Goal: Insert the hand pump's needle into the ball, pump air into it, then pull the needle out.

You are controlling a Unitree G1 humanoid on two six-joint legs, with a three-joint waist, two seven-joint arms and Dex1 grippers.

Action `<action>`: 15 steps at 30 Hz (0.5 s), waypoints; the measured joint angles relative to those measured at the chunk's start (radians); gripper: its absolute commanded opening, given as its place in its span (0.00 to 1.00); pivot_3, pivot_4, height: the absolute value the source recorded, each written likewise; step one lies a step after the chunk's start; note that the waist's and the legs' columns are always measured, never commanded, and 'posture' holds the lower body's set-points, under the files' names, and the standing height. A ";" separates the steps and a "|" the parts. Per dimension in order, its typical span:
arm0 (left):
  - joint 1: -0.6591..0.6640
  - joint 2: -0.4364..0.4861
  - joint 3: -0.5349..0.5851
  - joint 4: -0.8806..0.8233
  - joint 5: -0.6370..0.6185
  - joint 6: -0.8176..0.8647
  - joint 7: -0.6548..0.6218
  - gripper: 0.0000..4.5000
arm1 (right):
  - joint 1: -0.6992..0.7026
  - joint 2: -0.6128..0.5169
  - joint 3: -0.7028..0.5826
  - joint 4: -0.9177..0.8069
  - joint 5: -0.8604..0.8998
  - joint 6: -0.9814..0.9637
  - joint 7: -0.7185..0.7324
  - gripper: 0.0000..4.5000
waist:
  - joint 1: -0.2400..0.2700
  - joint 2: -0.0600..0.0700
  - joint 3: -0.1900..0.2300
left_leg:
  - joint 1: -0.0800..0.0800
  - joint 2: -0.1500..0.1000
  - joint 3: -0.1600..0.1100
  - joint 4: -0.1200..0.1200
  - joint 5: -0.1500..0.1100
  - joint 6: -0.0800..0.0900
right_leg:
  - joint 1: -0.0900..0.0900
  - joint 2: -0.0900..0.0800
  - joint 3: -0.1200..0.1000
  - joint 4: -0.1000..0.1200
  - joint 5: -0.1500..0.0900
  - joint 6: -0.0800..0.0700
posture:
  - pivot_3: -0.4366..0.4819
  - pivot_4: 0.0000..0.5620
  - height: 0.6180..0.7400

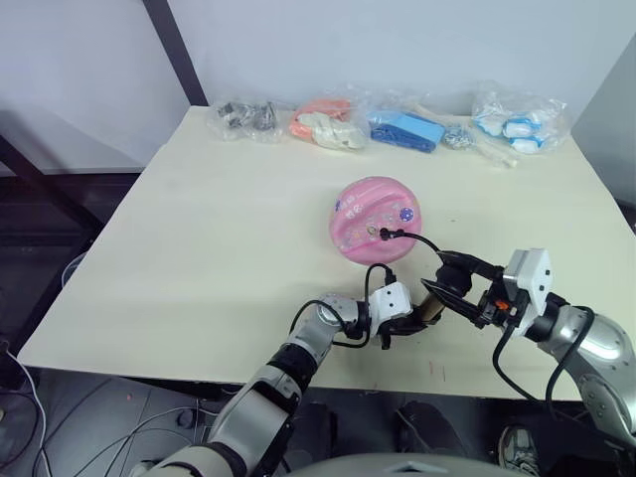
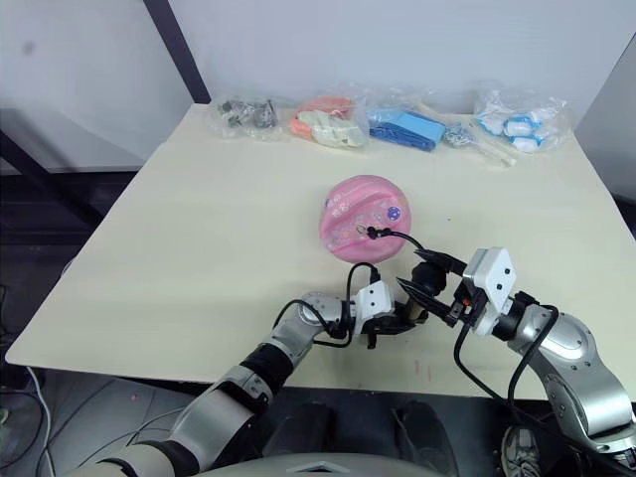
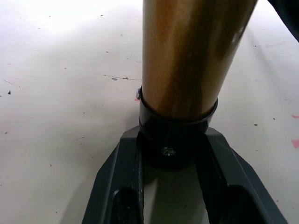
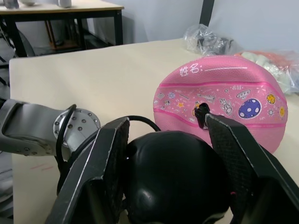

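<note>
A pink ball [image 1: 376, 220] sits on a pale bench [image 1: 199, 248], somewhat flattened and sagging. A thin black hose [image 1: 417, 238] runs from a small black fitting on the ball's near side back to the pump [image 1: 429, 311], which stands upright near the bench's front edge. The needle [image 4: 202, 113] itself is too small to make out, but its fitting sits against the ball's printed band, so it appears to be already inserted.

The left hand [image 1: 397, 323] is clenched on the black collar at the base of the pump's brass barrel, its fingers [image 3: 117, 186] pressed on either side, seemingly to steady the pump. The right hand [image 1: 452, 288] is closed on the pump's rounded black handle [image 4: 175, 179], with a finger on each side, placed as if to work it in and out along the barrel.

Both forearms reach inward from opposite sides, low over the bench, and the hands grip the pump from its sides, the right one above the left. The pumping stage looks ready or under way.

Several clear bags [image 1: 333, 121] of small items line the bench's far edge, well apart from the ball.
</note>
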 measured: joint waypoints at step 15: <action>-0.006 -0.001 0.001 0.007 -0.008 -0.030 -0.001 0.23 | -0.225 -0.260 -0.315 -0.136 0.513 0.315 -0.053 0.48 | 0.003 0.004 0.015 | -0.003 -0.001 0.000 0.000 0.000 0.000 | -0.001 -0.001 -0.002 -0.002 0.001 -0.002 | 0.48 0.27 1.00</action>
